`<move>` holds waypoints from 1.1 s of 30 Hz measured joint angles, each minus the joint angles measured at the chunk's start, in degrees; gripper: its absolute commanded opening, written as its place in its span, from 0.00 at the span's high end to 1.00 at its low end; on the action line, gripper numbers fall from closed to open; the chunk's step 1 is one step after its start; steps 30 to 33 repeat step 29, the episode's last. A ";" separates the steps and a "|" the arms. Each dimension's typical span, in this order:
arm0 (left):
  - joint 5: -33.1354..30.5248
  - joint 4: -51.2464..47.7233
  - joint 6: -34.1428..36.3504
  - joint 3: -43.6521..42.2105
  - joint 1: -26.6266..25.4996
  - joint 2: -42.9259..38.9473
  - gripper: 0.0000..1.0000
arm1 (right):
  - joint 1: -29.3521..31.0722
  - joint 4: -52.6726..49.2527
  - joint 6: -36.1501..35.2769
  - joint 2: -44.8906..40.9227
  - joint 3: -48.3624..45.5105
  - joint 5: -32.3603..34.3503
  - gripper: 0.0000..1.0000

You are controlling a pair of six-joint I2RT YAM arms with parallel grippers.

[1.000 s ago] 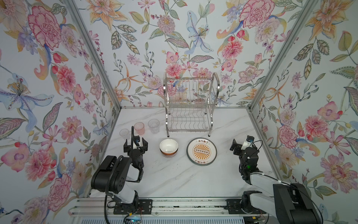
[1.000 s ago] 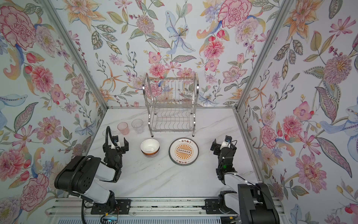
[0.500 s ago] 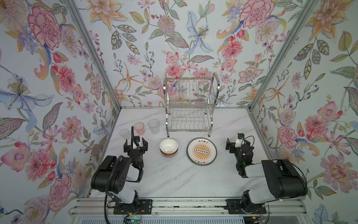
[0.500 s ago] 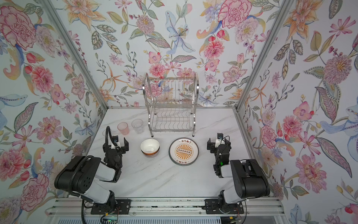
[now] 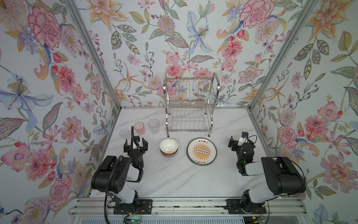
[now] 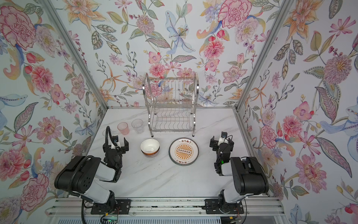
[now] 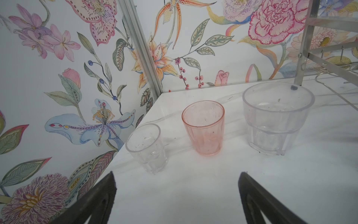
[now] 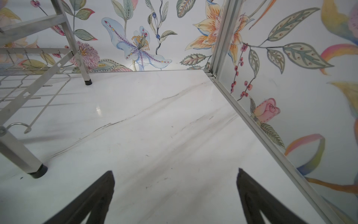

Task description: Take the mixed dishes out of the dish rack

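Marble tabletop (image 5: 174,178) holds everything: glasses (image 5: 139,128) grouped left, bowl (image 5: 168,147) and sunburst plate (image 5: 201,151) before the bare dish rack (image 5: 188,108), sorted by kind I'd say; my left gripper (image 5: 135,143) and right gripper (image 5: 240,144) sit spread, empty.

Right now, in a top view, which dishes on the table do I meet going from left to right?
First the small clear glass → pink glass → larger clear glass → bowl → orange sunburst plate. The dish rack spans the last two, so I omit it.
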 measured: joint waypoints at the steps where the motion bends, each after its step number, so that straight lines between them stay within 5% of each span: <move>1: -0.02 0.02 -0.02 0.00 0.00 0.00 0.01 | 0.04 0.09 0.11 0.00 0.00 0.52 0.01; 33: -0.20 -0.42 -0.79 1.81 0.70 0.00 0.01 | 1.49 0.94 0.02 0.02 0.00 2.43 0.01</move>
